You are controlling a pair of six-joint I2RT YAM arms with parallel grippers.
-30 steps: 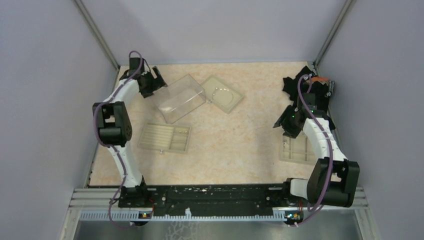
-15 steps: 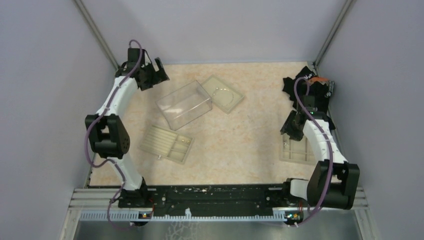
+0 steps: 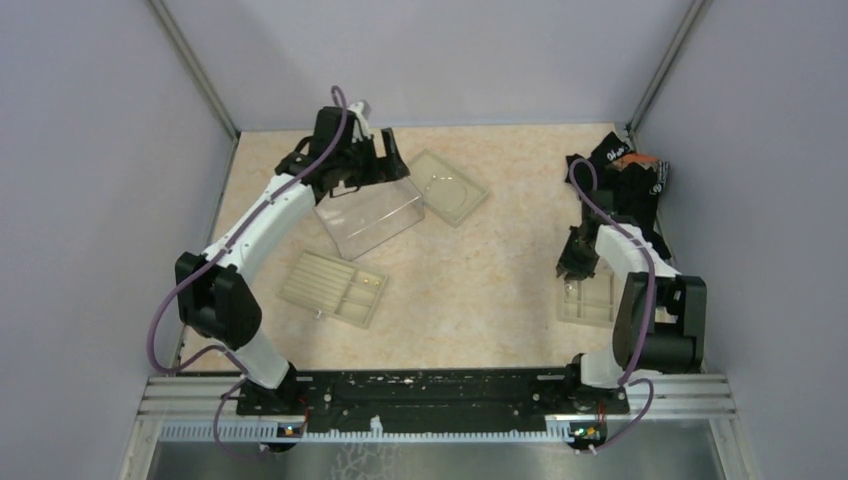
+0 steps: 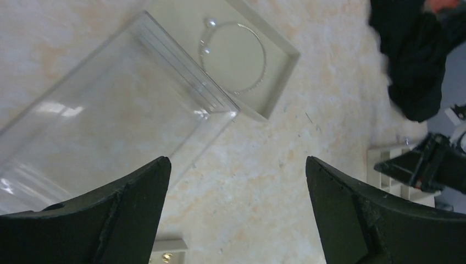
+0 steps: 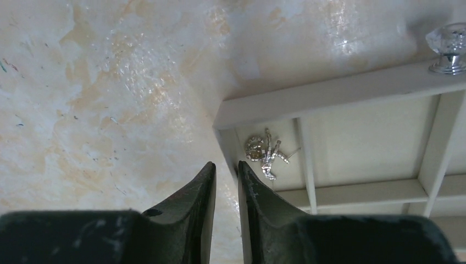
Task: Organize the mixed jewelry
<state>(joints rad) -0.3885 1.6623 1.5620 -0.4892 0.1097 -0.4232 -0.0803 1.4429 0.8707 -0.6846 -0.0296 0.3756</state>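
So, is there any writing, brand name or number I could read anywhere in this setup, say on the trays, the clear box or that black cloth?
White lettering on the black cloth heap: too small and blurred to read.
No other words, numbers or signs show in any view.

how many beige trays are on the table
3: a square one at the back holding the silvery loop, a compartmented one front left, another front right.
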